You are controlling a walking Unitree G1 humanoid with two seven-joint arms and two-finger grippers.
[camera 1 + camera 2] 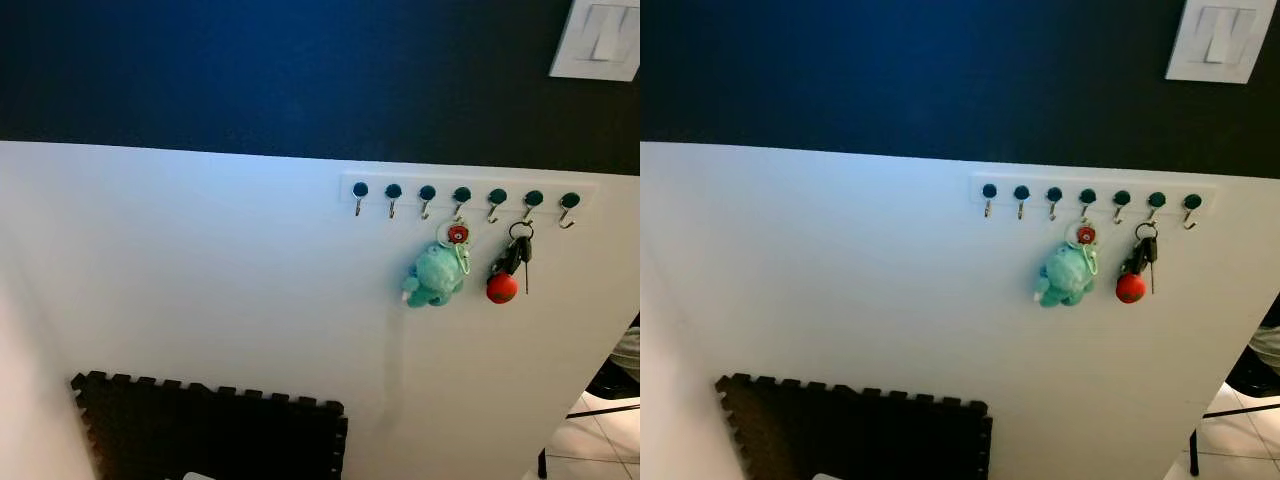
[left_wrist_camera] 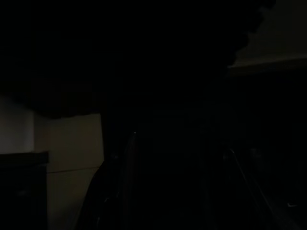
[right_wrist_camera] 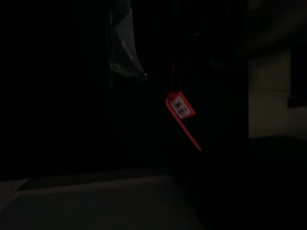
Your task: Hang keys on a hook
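A white rack of several small hooks (image 1: 465, 193) with dark round caps is fixed on the white wall, right of centre. A teal plush keychain (image 1: 434, 275) hangs from a middle hook. Two hooks to its right hangs a bunch of dark keys with a red ball (image 1: 505, 272). The other hooks are bare. The right wrist view is very dark; a red tag with a white label (image 3: 183, 112) dangles there on a thin cord. What holds the cord is hidden in the dark. The left wrist view is almost black, with only pale wall patches.
The wall's upper part is dark blue, with a white light switch (image 1: 600, 40) at the top right. A black foam puzzle mat (image 1: 210, 430) leans low on the wall. The wall ends at the right, with tiled floor (image 1: 595, 445) and dark furniture legs beyond.
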